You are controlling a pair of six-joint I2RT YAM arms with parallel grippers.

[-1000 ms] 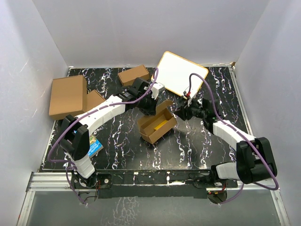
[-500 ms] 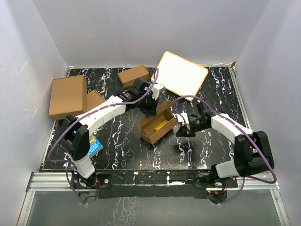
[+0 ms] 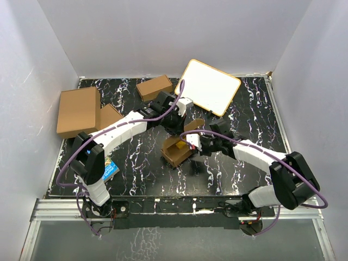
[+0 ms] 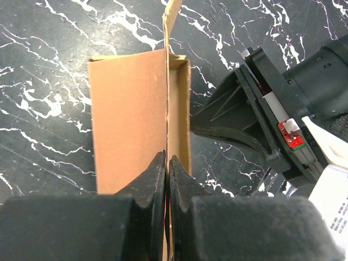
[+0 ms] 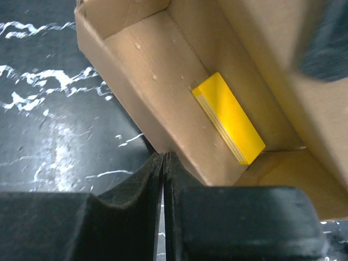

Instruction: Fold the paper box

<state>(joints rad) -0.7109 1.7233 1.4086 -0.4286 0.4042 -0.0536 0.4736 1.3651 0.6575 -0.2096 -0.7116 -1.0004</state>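
No brand or print anywhere on the paper box [image 3: 175,155], just plain brown cardboard. The only writing I could spot was on a blue packet [image 3: 109,171] by the left arm's base and on a white label [image 4: 337,198] in the corner of the left wrist view, and both were too small to read. The box sat open in the middle of the black marbled desk [image 3: 141,176], with a yellow block [image 5: 228,125] lying inside along one long wall. The left claw [image 4: 167,161] was clamped on an upright cardboard wall of the box, the edge running right down between its fingers. The right claw [image 5: 163,157] had its fingers pressed together with nothing between them, tips right up against the outside of the box. Compared with a second before, the right arm had been back near the white board [image 3: 209,87] with its claw partly apart. It had since swung in to the box and closed up, while the left one hadn't let go.
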